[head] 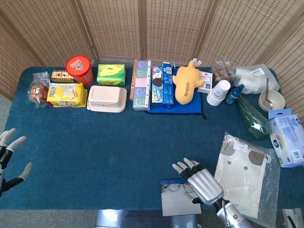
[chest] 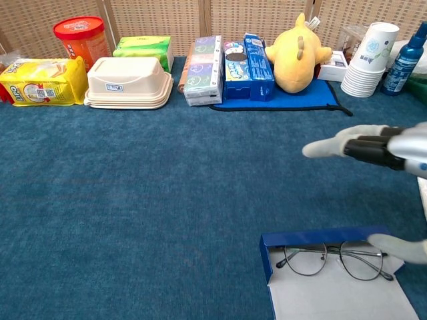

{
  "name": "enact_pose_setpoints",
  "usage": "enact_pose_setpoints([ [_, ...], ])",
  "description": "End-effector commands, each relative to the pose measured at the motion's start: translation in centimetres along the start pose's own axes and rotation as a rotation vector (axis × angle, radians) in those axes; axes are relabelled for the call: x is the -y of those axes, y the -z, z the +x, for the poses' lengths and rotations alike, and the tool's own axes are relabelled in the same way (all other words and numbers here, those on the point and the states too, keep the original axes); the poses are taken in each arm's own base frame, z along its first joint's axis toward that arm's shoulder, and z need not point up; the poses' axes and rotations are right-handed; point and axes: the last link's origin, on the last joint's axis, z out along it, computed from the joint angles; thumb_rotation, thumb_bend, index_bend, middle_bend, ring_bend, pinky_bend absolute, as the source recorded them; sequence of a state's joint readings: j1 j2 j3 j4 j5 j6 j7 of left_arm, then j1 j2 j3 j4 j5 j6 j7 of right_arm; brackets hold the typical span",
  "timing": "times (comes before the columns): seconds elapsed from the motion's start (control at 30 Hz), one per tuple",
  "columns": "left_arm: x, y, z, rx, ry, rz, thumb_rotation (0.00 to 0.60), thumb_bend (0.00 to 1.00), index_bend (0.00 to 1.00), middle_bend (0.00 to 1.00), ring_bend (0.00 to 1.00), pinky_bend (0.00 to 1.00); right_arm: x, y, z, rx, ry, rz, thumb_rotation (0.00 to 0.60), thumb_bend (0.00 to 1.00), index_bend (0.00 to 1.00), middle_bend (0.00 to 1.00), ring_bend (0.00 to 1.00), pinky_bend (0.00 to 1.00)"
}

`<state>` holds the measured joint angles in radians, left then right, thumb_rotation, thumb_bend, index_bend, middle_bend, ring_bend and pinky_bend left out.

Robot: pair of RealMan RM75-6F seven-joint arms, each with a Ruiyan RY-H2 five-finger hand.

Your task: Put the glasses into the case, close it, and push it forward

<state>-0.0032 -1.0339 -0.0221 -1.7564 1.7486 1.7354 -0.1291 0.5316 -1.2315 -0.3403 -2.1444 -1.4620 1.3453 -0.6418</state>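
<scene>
Blue cloth covers the desk [head: 118, 156]. Far over at 9 o'clock, the left hand [head: 8, 159] waits by the desk edge with its fingers spread and nothing in it. It is well apart from the job.

Down at 6 o'clock, near the front edge, sits the case [chest: 333, 277]. It is open, with a blue rim and a pale grey inside. The glasses [chest: 331, 258] lie in it, just behind the grey flap, with their long side going left to right, from 9 to 3 o'clock.

The right hand [head: 202, 183] is right by the case, raised a little above it. Its fingers point out straight toward 11 o'clock and it holds nothing. The glasses lie just to its left and below it. This hand is much nearer, so I think it should close the case and then push it toward 12 o'clock.
</scene>
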Motion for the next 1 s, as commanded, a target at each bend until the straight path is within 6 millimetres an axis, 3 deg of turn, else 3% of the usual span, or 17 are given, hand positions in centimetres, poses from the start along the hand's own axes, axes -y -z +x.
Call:
enact_pose_setpoints([
  [0.03,0.1,0.1,0.2,-0.003,0.001,-0.002,0.600,0.32,0.14,0.04,0.00,0.00,-0.3,2.4,-2.5,-0.038,0.026,-0.025,0.446,0.30,0.00,0.09,0.00,0.17],
  [0.3,0.7,0.6,0.9,-0.008,-0.001,0.004,0.600,0.32,0.14,0.04,0.00,0.00,-1.1,4.8,-5.2,-0.081,0.038,-0.032,0.517,0.24,0.00,0.06,0.00,0.16],
  [0.6,1.1,1.2,0.9,-0.004,0.006,-0.001,0.600,0.32,0.14,0.04,0.00,0.00,-1.2,7.4,-8.4,-0.110,0.042,-0.034,0.546,0.23,0.00,0.05,0.00,0.15],
  [1.0,1.1,2.1,1.1,-0.009,0.001,-0.014,0.600,0.32,0.14,0.04,0.00,0.00,-1.1,8.7,-11.4,-0.141,0.040,-0.022,0.600,0.23,0.00,0.05,0.00,0.15],
])
